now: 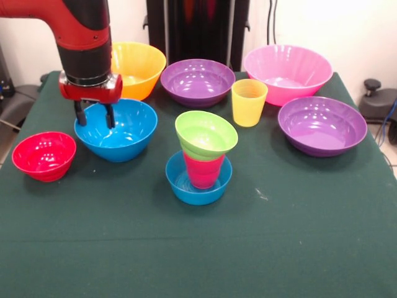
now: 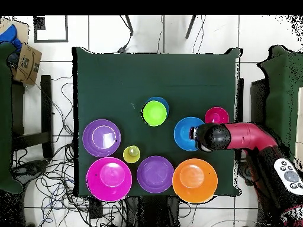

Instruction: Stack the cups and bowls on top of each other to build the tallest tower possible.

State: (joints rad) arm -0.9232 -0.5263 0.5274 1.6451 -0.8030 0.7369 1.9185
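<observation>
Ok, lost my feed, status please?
Gripper open over medium blue bowl. Tower: small blue bowl, red cup, green bowl tilted. Nothing blocking.

A: Front camera sits across the worktop [image 1: 310, 248], fairly near, angled down toward the robot.

B: The overhead one hangs high, looking straight down. Both share most of the green worktop [image 2: 118, 77].

- The arm [image 1: 74, 25] is showing a glossy red shell over a black cylindrical wrist section.
- A red collar is ringing the wrist's lower end.
- The end effector [image 1: 95, 115] is showing two short dark fingers [image 1: 80, 113], standing apart.
- In the overhead view a grey panel with round buttons is sitting on the arm.
</observation>
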